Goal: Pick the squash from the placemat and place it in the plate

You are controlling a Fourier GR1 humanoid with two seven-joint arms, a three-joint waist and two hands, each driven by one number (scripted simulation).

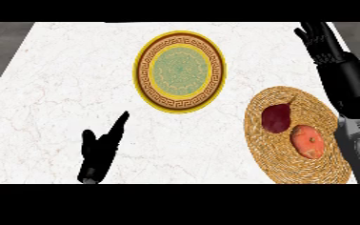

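A round woven straw placemat (281,162) lies at the lower right of the white marble counter. On it rest a dark red squash (277,118) and, just below it, an orange-red round fruit (308,141). The plate (180,71), yellow-rimmed with a brown key pattern and a green middle, sits bare at the counter's centre. My right hand (325,43) is raised at the upper right, beyond the placemat, fingers straight and apart, holding nothing. My left hand (98,151) rests at the lower left, fingers straight and pointing up-right, with nothing in it.
The counter's left edge slants from the top left down to the left side, with grey floor beyond it. My dark right forearm (345,95) runs down the right edge beside the placemat.
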